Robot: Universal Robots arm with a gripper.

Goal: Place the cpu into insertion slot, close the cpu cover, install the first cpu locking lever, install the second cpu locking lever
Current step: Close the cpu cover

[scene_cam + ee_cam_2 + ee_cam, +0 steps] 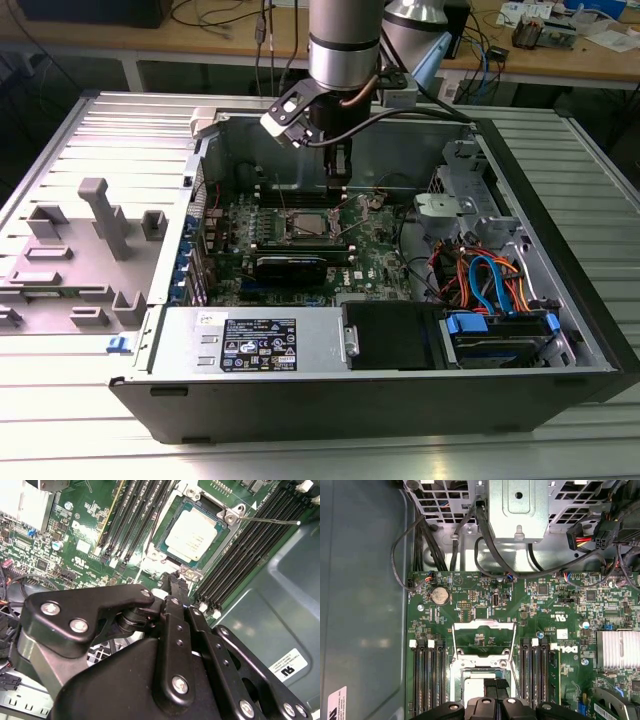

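Observation:
The cpu, a flat square chip with a silver top, lies in the insertion slot on the green board; in the exterior view the cpu sits mid-board. The cpu cover, a thin metal frame with a square window, stands flipped open on the right side of the slot. My gripper hovers above the slot's right end, shut with nothing held; its dark fingertips hide part of the slot. One thin locking lever sticks out sideways over the memory slots.
Black memory slots flank the socket on both sides. A finned heatsink and cable bundles lie nearby. A drive cage and the case walls hem in the board. Grey fixture blocks stand outside the case.

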